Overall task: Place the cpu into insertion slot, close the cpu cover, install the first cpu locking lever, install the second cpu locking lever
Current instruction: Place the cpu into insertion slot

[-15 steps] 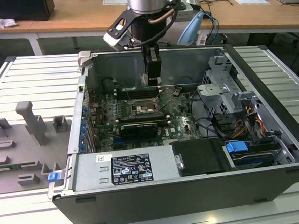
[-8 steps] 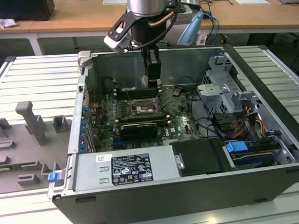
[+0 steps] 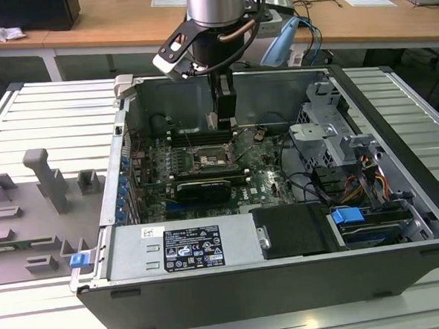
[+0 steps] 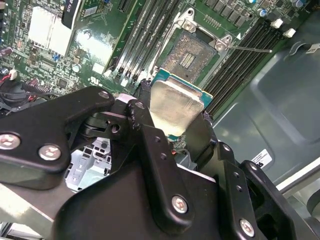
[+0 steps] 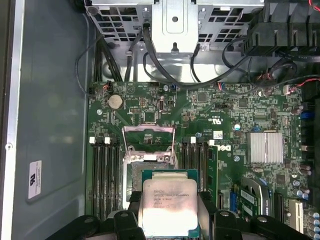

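Note:
My gripper (image 3: 223, 118) hangs inside the open computer case, shut on the cpu (image 5: 170, 204), a flat square chip with a pale silver top. In the second wrist view the cpu (image 4: 175, 104) sits between the black fingers (image 4: 142, 114), held a little above the board. The insertion slot (image 4: 191, 52) lies open just beyond the chip, its pin field bare. The cpu cover (image 5: 148, 132), a thin metal frame, stands swung up at the slot's far edge. A thin locking lever (image 4: 250, 49) sticks out beside the slot. In the exterior view the slot (image 3: 207, 162) is below the gripper.
A long black card (image 3: 202, 189) lies across the board in front of the slot. Memory slots (image 5: 102, 172) flank it on both sides. A drive cage (image 3: 330, 139) with cables stands at the exterior view's right, a power supply (image 3: 180, 249) in front. Grey fixtures (image 3: 45, 182) sit outside the case.

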`<state>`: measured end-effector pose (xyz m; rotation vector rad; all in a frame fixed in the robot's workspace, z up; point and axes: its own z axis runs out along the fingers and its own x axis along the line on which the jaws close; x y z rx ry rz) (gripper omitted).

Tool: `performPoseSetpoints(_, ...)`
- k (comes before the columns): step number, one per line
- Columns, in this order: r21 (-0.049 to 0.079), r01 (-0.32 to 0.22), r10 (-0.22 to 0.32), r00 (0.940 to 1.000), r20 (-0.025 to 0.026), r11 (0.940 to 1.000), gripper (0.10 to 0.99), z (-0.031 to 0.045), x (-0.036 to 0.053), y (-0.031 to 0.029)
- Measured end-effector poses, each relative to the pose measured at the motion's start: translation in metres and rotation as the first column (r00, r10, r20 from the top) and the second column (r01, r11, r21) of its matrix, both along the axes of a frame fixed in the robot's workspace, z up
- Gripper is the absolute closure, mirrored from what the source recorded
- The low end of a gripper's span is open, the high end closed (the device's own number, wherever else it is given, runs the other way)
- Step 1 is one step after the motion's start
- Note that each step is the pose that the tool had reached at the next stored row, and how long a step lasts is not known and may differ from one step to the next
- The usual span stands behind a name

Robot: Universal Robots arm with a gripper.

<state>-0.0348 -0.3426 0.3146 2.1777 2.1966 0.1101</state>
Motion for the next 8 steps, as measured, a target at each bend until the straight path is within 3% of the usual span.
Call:
performPoseSetpoints(2, 0.000, -0.002, 0.002, 1.0000, 0.0087, 1.0000, 0.561, -0.0032, -0.0009, 0.0000)
performPoseSetpoints(8, 0.000, -0.007, 0.007, 0.9999, 0.0091, 1.0000, 0.561, -0.0212, -0.0161, 0.0010)
